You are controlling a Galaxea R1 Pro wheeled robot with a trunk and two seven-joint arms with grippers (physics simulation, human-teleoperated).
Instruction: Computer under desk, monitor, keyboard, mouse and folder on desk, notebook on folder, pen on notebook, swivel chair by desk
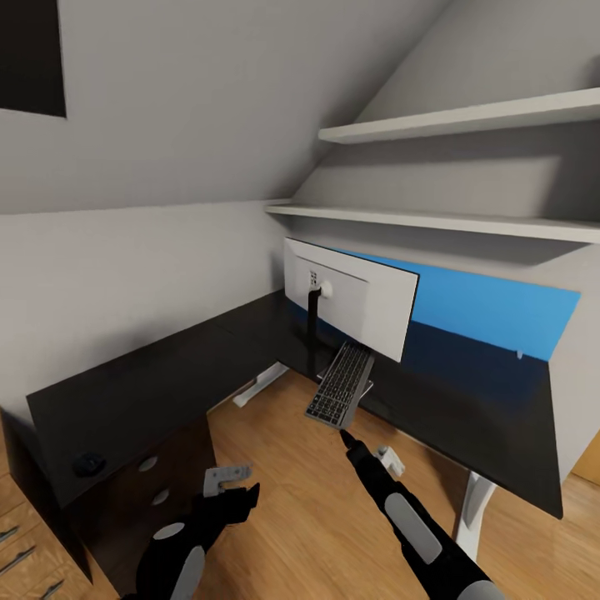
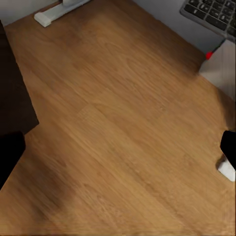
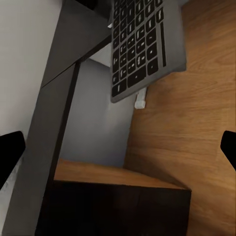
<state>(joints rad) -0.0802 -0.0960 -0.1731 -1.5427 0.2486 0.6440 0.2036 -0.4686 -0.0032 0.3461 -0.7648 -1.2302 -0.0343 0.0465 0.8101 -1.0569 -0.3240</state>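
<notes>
Keyboard hangs tilted off the desk edge at 6 o'clock below the monitor. It could slide to the floor if nudged. Right gripper, just beside its near end, has jaws wide apart, empty; left gripper I cannot tell.

The head camera looks down from above the desk corner, facing the monitor. The left wrist camera looks down on wooden floor beside the desk. The right wrist camera sits close above the keyboard, which all three views share.
</notes>
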